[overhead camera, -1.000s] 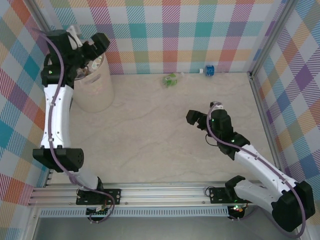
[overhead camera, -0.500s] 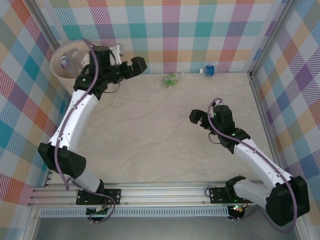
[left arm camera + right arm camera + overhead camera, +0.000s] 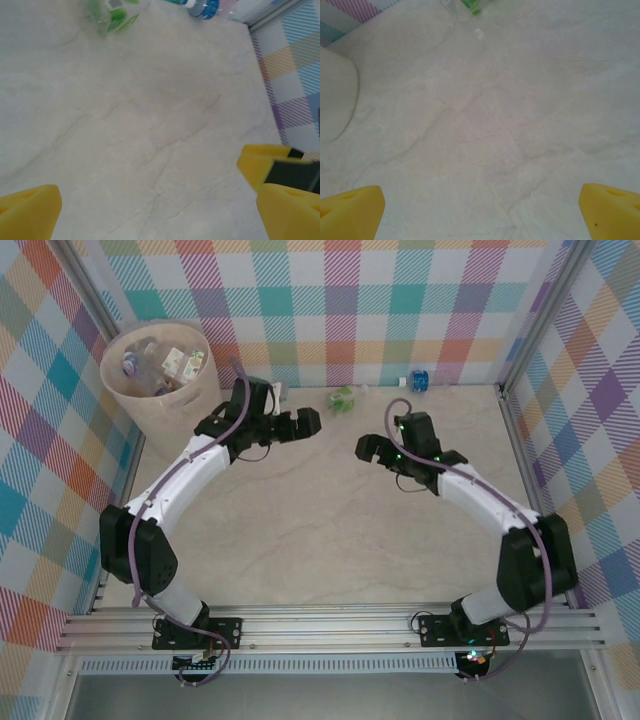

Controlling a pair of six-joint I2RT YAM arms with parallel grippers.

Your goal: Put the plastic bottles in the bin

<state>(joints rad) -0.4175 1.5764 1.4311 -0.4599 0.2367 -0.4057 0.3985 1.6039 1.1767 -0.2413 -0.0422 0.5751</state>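
plastic bottles (image 3: 341, 399) are the quarry here. the left tool (image 3: 300, 422) hangs high over bare tabletop (image 3: 300, 530), its yellow pads (image 3: 27, 212) spread wide with nothing between them. the right tool (image 3: 368, 448) faces it, likewise wide apart and empty. just beyond both, near the back wall, lies a crushed green-labelled bottle (image 3: 111, 15), and further right a blue-capped bottle (image 3: 418, 380) sits against that wall. the bin (image 3: 190, 425) stands in the far left corner, several bottles inside. the spread jaws look readied for the green one, probably the left tool's pick, since it is nearer the bin.
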